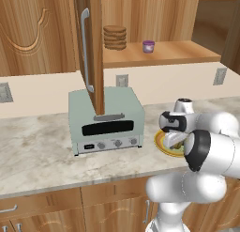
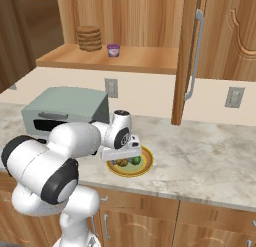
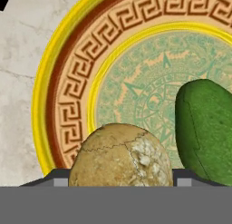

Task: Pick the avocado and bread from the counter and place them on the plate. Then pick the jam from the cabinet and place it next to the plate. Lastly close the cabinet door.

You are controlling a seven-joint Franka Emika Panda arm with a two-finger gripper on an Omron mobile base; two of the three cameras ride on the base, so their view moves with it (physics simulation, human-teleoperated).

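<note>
Fingers (image 3: 120,182) flank the cracked tan round bread (image 3: 121,157), apparently pinching it, over the yellow orange-rimmed plate (image 3: 68,91). Dark green lumpy avocado (image 3: 206,128) just beside it. Base views add the marbled stone bench (image 2: 200,151) and the purple jam jar (image 1: 148,46) on the wooden cabinet shelf (image 1: 173,52).

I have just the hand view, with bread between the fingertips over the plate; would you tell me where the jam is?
Observer: The jam stands on the shelf of the cabinet, right of a stack of brown discs.
Operator: Is the cabinet door open?
Observer: Yes, the cabinet door stands swung out over the counter.
Operator: Anything beside the plate?
Observer: A pale green toaster oven sits left of the plate.
</note>
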